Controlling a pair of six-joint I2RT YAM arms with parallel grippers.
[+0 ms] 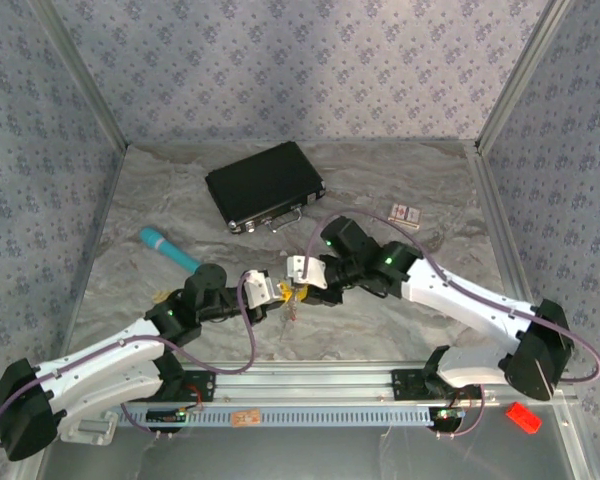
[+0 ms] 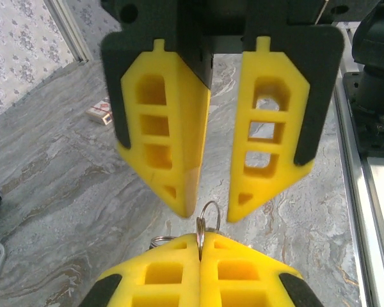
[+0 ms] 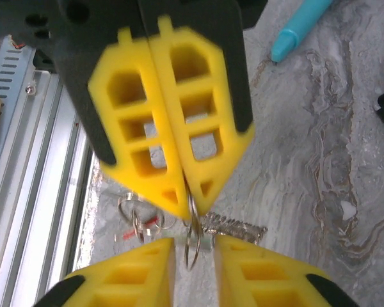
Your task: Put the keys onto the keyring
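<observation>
My left gripper (image 2: 200, 246) is shut on the keyring (image 2: 210, 216), a thin metal ring pinched edge-on, with its loop sticking out past the fingertips. In the right wrist view the same ring (image 3: 192, 240) hangs from the left gripper (image 3: 185, 203) into the gap of my right gripper (image 3: 193, 246), which is open and not touching it. A beaded silvery piece (image 3: 237, 227) sits just behind the ring. The keys (image 3: 141, 224), small rings with a red bit, hang below the grippers. Seen from above, both grippers (image 1: 270, 290) (image 1: 296, 275) meet tip to tip mid-table.
A black case (image 1: 267, 185) lies at the back, a teal stick (image 1: 168, 248) to the left and a small card box (image 1: 405, 213) at the back right. The metal rail (image 1: 310, 385) runs along the near edge, with a red item (image 1: 523, 417) beyond it.
</observation>
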